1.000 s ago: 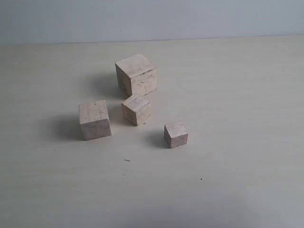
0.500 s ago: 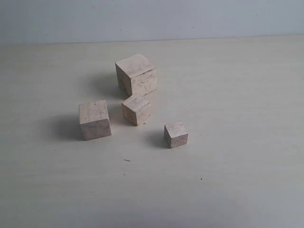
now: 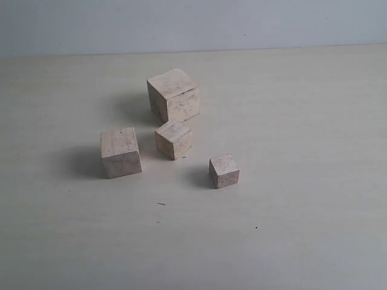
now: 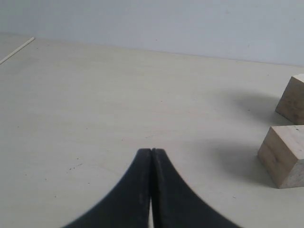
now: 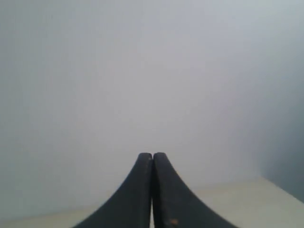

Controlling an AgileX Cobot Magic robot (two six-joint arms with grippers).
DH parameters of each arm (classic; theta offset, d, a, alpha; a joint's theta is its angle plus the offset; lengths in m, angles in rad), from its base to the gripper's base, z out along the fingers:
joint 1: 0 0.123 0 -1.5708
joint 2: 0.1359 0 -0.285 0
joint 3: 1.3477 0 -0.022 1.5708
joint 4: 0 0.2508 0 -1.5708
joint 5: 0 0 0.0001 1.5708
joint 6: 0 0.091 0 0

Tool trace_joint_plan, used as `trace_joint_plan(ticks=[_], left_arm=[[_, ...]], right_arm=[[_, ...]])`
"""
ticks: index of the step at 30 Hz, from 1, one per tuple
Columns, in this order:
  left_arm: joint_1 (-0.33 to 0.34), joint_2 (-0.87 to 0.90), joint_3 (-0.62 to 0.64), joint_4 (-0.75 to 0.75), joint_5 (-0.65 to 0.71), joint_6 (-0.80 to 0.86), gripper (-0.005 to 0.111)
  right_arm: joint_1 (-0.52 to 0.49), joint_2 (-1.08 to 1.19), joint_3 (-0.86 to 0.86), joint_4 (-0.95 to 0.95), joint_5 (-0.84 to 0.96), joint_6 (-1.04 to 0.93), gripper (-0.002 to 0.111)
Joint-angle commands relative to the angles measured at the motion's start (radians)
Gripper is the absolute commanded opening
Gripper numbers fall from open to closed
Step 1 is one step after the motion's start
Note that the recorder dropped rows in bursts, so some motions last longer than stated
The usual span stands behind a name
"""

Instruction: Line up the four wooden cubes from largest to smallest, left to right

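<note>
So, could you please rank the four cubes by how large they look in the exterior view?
1. back cube
2. left cube
3. middle cube
4. right cube
Each step looks clear; the largest sits farthest back, so nearness hardly misleads.

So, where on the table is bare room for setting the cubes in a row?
The table is bare right of the smallest cube and along the near side. It is crowded where the largest cube, third-largest cube and second-largest cube cluster.
</note>
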Motion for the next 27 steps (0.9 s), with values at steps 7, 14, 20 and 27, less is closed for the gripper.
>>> trace_joint_plan(ticks=[7,14,20,27], left_arm=[[0.0,-0.006,0.003,-0.001,-0.011,-0.009,0.0],[0.0,-0.006,0.003,-0.001,-0.011,-0.009,0.0],[0.0,-0.006,0.003,-0.001,-0.011,-0.009,0.0],[0.0,-0.006,0.003,-0.001,-0.011,-0.009,0.0]], right_arm=[[0.001,0.035,-0.215,0.142,0.052,0.031,0.0],[0.001,0.334,-0.535,0.142,0.302,0.016,0.0],[0.001,0.656,-0.777,0.188,0.523,-0.03,0.0],[0.155,1.089,-1.0,0.419,0.759,-0.267,0.0]])
